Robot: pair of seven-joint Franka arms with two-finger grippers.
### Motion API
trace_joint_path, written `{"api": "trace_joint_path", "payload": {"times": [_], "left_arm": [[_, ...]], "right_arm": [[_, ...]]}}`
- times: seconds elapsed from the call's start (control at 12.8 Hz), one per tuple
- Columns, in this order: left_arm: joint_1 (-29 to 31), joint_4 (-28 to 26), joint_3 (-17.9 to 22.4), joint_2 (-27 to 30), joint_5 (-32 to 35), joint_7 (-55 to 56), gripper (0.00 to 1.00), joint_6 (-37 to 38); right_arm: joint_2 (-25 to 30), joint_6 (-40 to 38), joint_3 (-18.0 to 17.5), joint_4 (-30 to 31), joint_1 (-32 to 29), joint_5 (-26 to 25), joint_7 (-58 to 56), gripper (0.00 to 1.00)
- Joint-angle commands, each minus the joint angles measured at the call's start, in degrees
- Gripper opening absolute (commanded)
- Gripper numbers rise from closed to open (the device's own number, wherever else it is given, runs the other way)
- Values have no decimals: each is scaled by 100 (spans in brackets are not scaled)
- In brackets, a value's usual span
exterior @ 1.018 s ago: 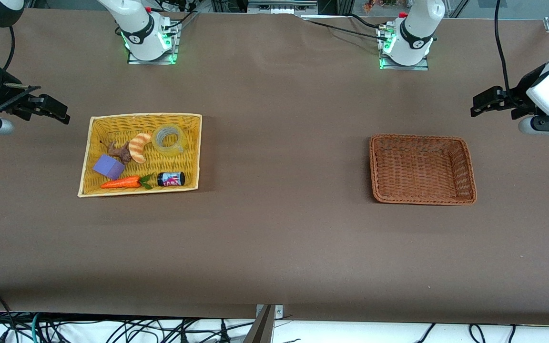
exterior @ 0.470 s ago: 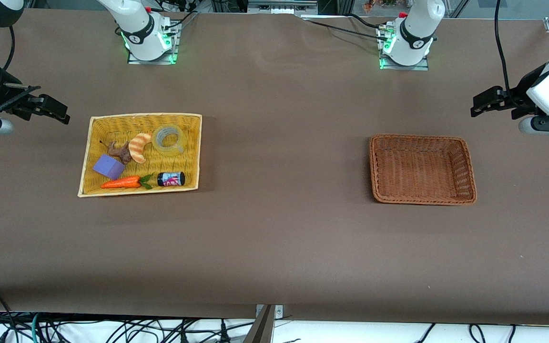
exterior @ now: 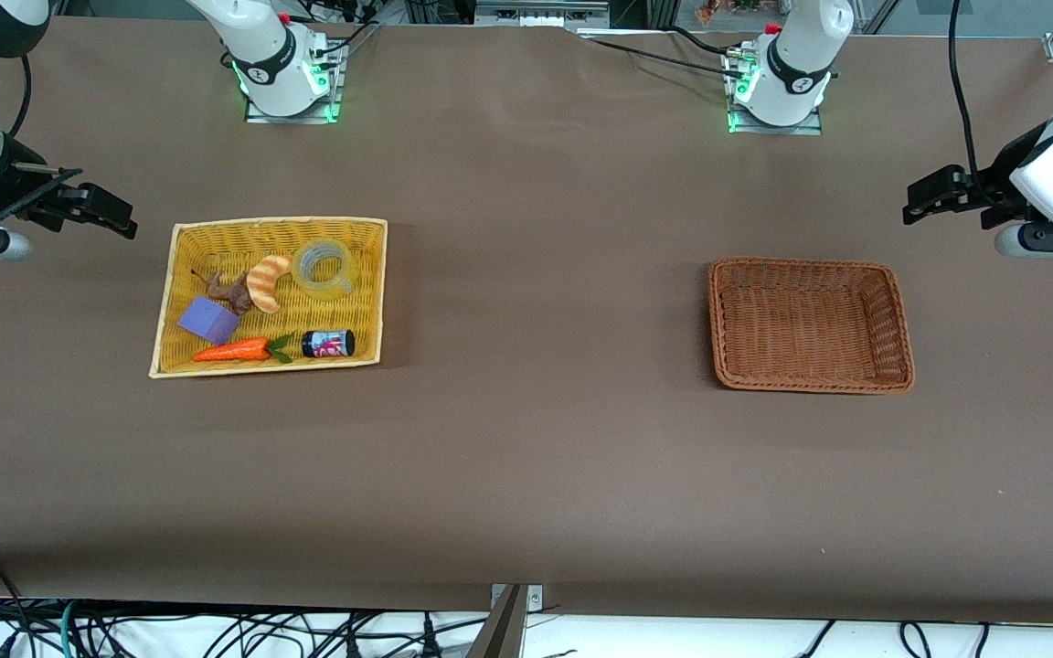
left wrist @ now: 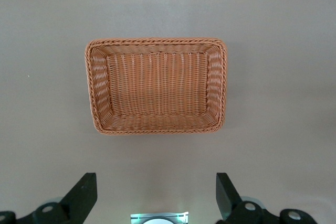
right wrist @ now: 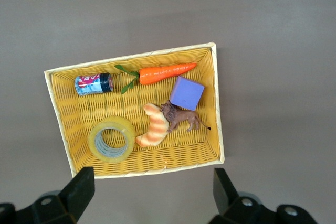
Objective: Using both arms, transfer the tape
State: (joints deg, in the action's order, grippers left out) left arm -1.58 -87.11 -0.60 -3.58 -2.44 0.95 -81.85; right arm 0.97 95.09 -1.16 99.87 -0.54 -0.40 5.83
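Two woven baskets on my brown table (exterior: 536,457): the translucent pale yellow roll of tape (exterior: 325,269) lies flat in the yellow wicker basket (exterior: 271,227) at the right arm's end, beside a striped orange croissant toy (exterior: 266,282). My right gripper (exterior: 101,212) hangs over bare table just beside that basket, jaws spread wide, holding nothing. My left gripper (exterior: 933,196) waits above the table near the empty brown wicker basket (exterior: 810,384), equally open.

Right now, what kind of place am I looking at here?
Most likely a robotics lab bench: two arms bolted to a brown-covered table, loose cables along its edge, and a yellow basket of toys plus the tape staged beside an empty brown basket.
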Motion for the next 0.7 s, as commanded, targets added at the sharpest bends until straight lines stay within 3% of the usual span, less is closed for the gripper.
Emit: {"api": "trace_joint_path", "payload": {"times": [0.0,0.63], "left_arm": [[44,80,-1,-29,-169,-78,100,-6],[44,71,-1,-29,-178,-78,100,-6]], "right_arm": [[-62,-78,-78,-29,-69,-4,-21,100],[-229,-289,-104,-152,-60,-39,-495,100]]}}
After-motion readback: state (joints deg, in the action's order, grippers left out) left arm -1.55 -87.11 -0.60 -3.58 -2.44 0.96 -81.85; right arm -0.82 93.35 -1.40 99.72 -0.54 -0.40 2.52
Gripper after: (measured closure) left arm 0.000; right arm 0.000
